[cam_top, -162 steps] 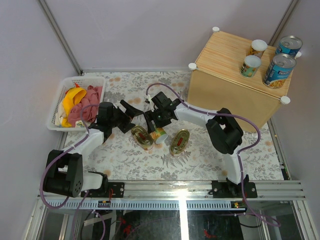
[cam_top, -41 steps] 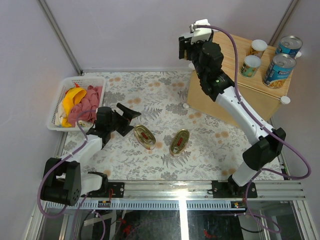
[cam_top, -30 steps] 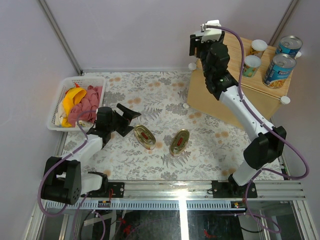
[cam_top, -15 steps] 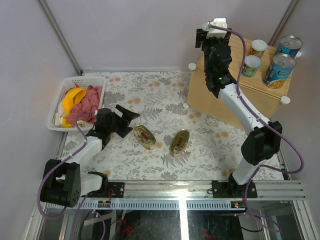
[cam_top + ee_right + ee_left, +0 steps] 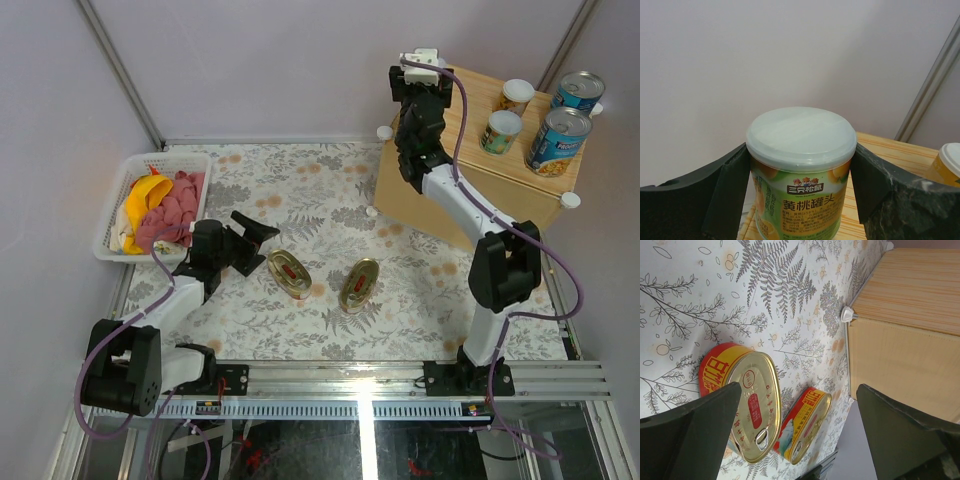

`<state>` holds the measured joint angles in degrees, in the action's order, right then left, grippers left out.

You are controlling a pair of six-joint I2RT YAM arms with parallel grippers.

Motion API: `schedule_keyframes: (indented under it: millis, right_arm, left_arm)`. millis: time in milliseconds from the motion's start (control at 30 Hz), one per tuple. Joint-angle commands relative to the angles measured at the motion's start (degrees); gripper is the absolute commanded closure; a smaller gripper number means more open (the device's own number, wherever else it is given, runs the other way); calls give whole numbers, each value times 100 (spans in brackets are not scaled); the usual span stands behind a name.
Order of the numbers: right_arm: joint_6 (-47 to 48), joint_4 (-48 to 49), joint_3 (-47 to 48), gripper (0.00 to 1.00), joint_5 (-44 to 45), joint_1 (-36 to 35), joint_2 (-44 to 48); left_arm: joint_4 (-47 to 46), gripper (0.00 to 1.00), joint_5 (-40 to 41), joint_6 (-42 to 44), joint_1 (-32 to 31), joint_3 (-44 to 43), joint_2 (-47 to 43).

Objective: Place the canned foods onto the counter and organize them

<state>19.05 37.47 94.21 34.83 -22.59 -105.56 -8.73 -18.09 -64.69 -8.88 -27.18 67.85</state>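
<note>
My right gripper (image 5: pixel 800 156) is shut on a small green-labelled can (image 5: pixel 807 200) with a pale lid, held at the left back corner of the wooden counter (image 5: pixel 892 150). In the top view my right gripper (image 5: pixel 415 92) hides that can. I cannot tell if the can rests on the counter (image 5: pixel 450 115). Two small cans (image 5: pixel 501 131) (image 5: pixel 517 95) and two blue-labelled cans (image 5: pixel 558 140) (image 5: pixel 579 90) stand on its right side. Two oval gold tins (image 5: pixel 287 273) (image 5: pixel 358 284) lie on the table. My left gripper (image 5: pixel 256 229) is open and empty, just left of the nearer tin (image 5: pixel 750 400).
A white basket (image 5: pixel 112 205) of coloured cloths (image 5: pixel 160 205) sits at the table's left. The left wrist view also shows the second oval tin (image 5: pixel 807 422) and the counter's side (image 5: pixel 905 360). Another small can (image 5: pixel 947 160) stands at the right edge of the right wrist view.
My right arm has lifted the green-labelled can off the table and carried it up to the counter's left back corner. My left arm has hardly moved.
</note>
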Motion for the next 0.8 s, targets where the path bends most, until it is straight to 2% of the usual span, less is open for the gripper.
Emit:
schedule_keyframes:
  millis: [0,767]
  right_arm:
    - [250,1322,414,100,358,103,38]
    - [7,1714,949,100,1087,534,-812]
  left_arm:
    - [-256,0,-139,158,40,-135,-1]
    - [-134,0,-113,387,37,-561,236]
